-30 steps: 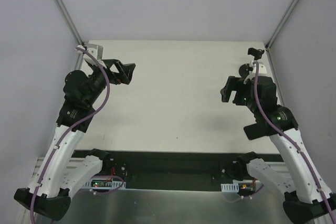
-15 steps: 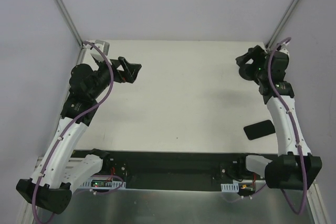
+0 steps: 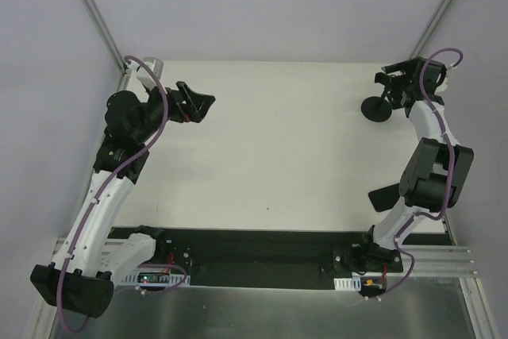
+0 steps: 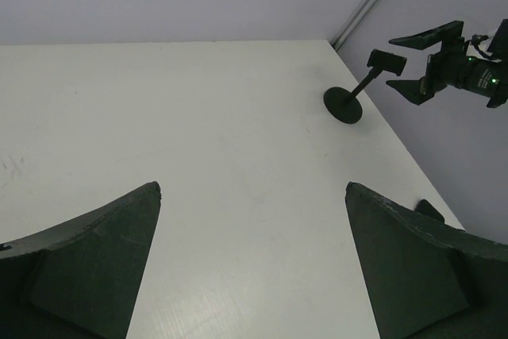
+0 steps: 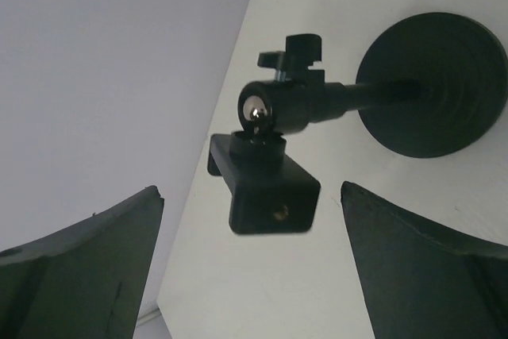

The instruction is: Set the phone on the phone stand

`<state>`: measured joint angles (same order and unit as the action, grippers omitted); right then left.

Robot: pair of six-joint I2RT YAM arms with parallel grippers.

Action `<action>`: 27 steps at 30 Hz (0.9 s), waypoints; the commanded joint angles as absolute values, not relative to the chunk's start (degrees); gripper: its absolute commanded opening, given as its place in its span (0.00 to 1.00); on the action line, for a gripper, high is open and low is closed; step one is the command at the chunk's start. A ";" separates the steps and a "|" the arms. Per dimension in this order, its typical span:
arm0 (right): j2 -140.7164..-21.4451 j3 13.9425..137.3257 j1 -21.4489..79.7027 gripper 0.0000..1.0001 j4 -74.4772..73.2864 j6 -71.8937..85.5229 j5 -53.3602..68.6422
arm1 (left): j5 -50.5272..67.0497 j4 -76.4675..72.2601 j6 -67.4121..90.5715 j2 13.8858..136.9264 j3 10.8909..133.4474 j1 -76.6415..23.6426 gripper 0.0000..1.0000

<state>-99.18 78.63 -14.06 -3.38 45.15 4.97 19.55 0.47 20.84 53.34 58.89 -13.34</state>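
While the phone stand [image 3: 375,107] stands upright at the upper right of the surface [image 3: 278,148], the right fingers [image 5: 79,267] gape empty just beside it. At upper left, the left fingers [image 4: 87,267] spread empty too, and the phone [image 3: 383,197] lies lower right.

A robotics lab test cell — a bare white table [image 3: 270,156] boxed in by plain pale walls [image 3: 262,5], aluminium posts [image 3: 95,13] at upper left and right, exposed circuit boards [image 3: 151,278] and purple cabling [image 3: 164,109] at lower left.

Right jaws spread, just beside phone stand [image 3: 375,107]; phone [image 3: 383,198] flat, well apart.
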 commanded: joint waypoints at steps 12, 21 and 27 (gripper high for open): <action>-104.41 83.23 -15.12 0.81 1.93 53.26 2.55 | 31.91 -8.53 31.03 58.36 59.15 -3.08 0.96; -104.33 82.79 -16.08 0.10 2.72 55.29 7.11 | 31.82 -8.53 30.50 58.54 59.06 -3.08 0.96; -97.31 81.22 -13.81 0.01 2.72 52.04 19.06 | 31.20 -8.35 29.71 57.05 59.24 -2.81 0.96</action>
